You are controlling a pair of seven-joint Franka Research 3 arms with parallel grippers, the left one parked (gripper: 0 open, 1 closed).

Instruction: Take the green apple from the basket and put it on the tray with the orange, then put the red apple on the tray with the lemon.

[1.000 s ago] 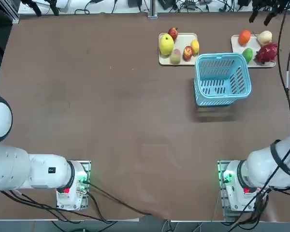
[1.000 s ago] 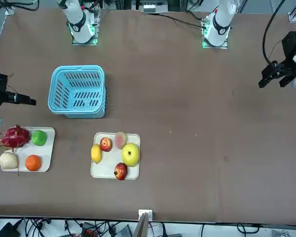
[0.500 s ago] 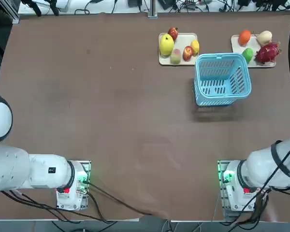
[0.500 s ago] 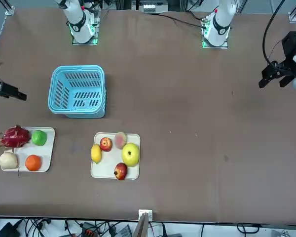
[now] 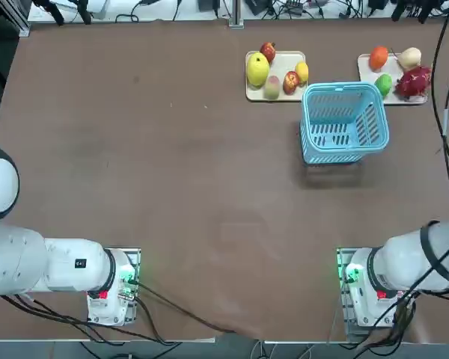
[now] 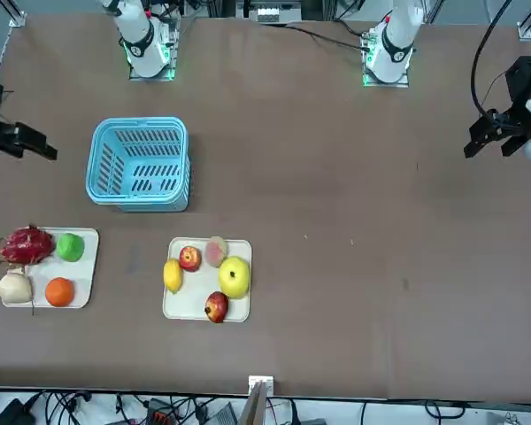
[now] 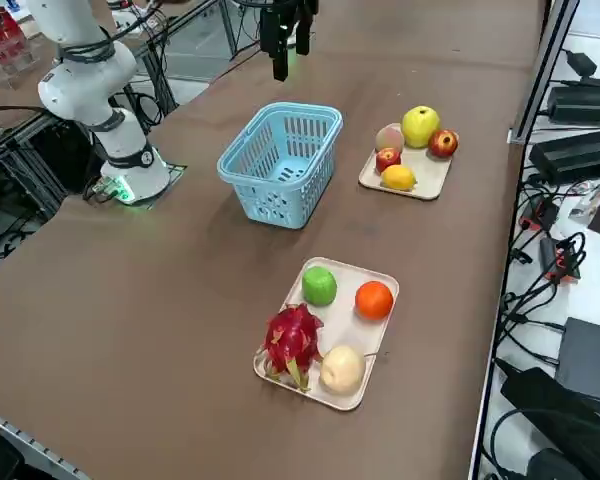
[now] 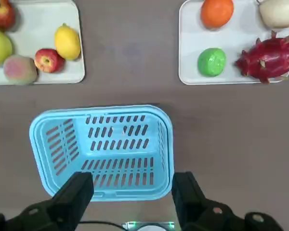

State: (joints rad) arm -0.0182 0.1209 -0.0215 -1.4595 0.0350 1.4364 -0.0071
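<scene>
Your right jaws [image 8: 133,182] backed off, wide open, nothing held. Green apple [image 8: 212,62], red apple [image 8: 49,60] on trays beyond; looks done.

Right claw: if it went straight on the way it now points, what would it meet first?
The right claw would probably meet the light blue basket first, likely at its rim or inside; the depth between them is unclear.

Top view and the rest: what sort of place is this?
Probably a robotics lab or test bench: white robot arms bolted to a brown table, loose cables, and fruit on trays as test objects.
</scene>
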